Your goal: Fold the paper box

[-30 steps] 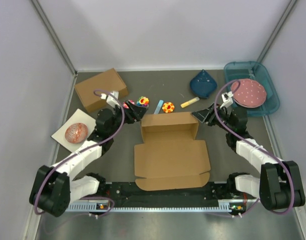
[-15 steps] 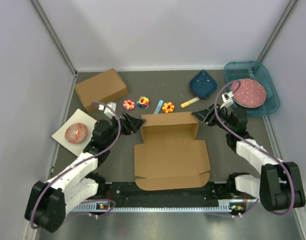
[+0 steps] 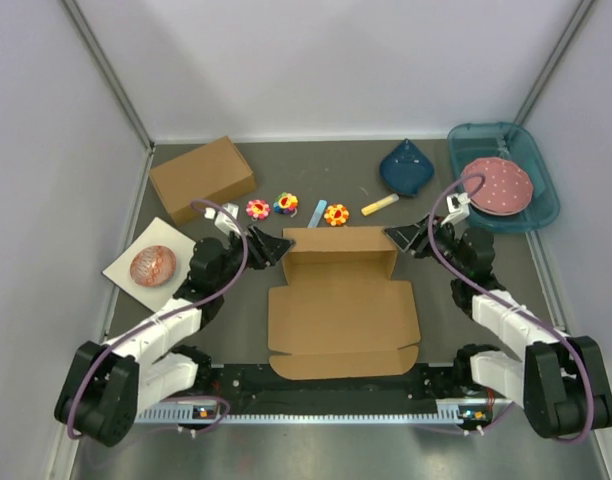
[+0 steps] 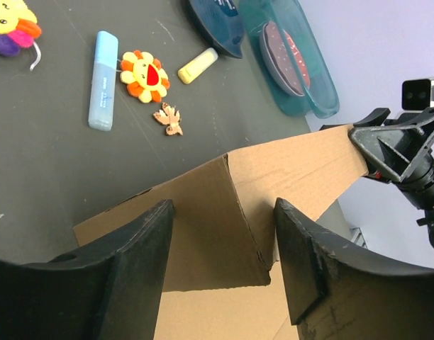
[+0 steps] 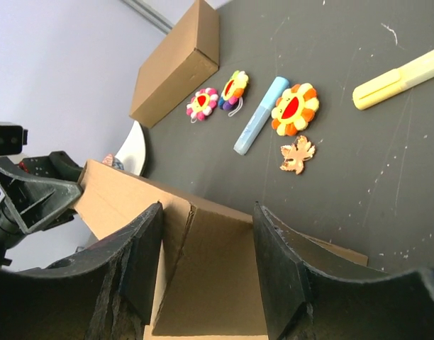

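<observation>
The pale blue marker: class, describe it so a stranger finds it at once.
Find the paper box mid-table. Beyond its back wall lies the pale blue marker, between the rainbow flower and the orange flower. It's the only blue stick.

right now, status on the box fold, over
Left gripper open, straddling back-left corner. Right gripper open, straddling back-right corner. Paper box: back wall up, front panel flat. Flower toy, blue marker behind it, apart.

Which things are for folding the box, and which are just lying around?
For the job: paper box.

Lying about: brown box, flower toys, blue marker, yellow marker, blue dish, teal tray, pink plate, red ball, white card.
</observation>
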`<action>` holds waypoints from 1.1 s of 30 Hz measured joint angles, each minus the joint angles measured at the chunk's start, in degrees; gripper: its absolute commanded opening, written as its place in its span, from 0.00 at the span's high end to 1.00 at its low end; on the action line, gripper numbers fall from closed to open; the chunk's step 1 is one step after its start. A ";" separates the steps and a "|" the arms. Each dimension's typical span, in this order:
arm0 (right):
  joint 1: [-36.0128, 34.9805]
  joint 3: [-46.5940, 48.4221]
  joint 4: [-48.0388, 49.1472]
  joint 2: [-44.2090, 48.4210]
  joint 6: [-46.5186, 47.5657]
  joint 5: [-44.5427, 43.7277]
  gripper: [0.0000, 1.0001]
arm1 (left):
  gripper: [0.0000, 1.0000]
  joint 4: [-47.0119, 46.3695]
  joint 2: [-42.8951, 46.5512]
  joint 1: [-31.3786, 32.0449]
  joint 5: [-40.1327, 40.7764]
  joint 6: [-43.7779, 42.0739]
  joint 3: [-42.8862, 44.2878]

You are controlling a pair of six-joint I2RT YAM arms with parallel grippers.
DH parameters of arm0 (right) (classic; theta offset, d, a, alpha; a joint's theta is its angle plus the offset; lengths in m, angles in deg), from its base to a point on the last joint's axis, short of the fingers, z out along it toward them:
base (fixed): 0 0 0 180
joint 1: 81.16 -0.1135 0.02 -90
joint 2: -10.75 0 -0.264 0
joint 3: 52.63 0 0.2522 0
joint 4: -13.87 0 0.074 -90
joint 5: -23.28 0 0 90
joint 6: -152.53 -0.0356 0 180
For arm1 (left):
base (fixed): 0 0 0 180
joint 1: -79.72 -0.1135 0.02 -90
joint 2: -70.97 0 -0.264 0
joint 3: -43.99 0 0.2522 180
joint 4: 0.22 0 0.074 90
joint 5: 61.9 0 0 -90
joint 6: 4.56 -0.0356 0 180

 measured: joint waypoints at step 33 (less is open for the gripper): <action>-3.61 -12.44 16.20 4.24 -7.45 -12.26 0.57 | 0.62 -32.57 -15.21 1.77 3.65 4.90 -7.41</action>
